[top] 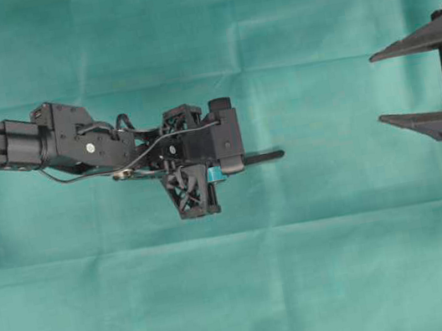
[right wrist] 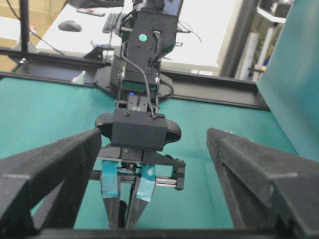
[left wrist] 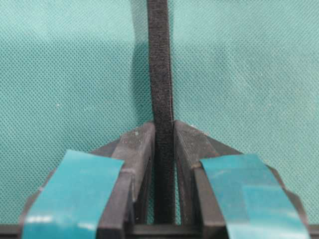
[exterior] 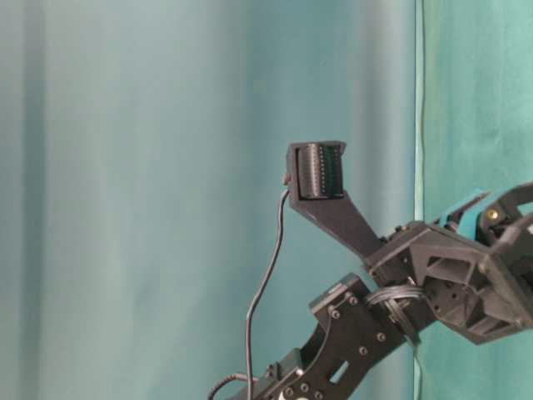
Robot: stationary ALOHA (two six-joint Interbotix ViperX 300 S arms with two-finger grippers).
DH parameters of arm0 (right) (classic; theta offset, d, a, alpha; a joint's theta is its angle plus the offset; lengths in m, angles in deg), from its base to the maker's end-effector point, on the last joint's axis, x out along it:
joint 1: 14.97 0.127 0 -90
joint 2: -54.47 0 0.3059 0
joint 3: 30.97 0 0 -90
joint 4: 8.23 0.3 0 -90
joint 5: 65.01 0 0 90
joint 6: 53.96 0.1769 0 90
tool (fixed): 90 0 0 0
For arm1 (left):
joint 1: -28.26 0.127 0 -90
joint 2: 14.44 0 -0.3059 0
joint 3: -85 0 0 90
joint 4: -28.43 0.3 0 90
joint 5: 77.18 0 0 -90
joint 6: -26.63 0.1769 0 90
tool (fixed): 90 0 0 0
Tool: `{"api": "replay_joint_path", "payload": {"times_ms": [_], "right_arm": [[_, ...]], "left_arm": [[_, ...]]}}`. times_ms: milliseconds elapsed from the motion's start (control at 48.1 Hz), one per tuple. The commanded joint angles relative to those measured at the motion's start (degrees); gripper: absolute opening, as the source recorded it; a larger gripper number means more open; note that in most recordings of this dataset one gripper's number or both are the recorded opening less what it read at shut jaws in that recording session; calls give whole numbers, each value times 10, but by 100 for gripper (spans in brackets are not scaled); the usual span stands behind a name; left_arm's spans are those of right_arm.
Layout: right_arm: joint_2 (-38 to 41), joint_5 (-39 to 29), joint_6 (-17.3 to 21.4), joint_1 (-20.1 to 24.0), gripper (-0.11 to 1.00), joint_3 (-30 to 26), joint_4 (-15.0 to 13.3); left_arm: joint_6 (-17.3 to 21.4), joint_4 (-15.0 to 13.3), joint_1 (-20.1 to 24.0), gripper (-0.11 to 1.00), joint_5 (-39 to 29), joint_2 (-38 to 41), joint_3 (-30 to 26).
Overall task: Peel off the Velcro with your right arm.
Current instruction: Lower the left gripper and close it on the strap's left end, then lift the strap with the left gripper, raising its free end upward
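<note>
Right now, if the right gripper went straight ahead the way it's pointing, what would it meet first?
Probably the free end of the Velcro, which sticks out toward it from the left gripper. The right gripper is open and level with it, though height is unclear.

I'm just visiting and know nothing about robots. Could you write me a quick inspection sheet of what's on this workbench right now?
Surface: green cloth, creased, covering the table.
Job's things: thin black Velcro strap, one end pinched, the rest sticking out toward the other arm.
Clutter: nothing seen.
Grippers: left tool, teal-taped fingers, shut on the strap; right tool, plain dark-grey fingers, wide open, apart from the strap.
Cables: thin black cable along the left arm.
Surroundings: green backdrop curtain; desk with a computer mouse behind.
</note>
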Motion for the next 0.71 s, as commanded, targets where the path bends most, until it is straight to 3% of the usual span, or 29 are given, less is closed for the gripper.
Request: {"api": "replay_joint_path", "payload": {"times_ms": [0,416,686], "right_arm": [[3,5,0,-1,82,-5,0],[0,7,-1,-1,82,-11,-1],[-1,4,-3,-1,82,-33,-20]], "left_arm": [[0,-1,0,10,-8,-19,-7],[-4,-1,-3,10,-8,-72,-5],[-5,-1,-3,10,-8,-133,6]]}}
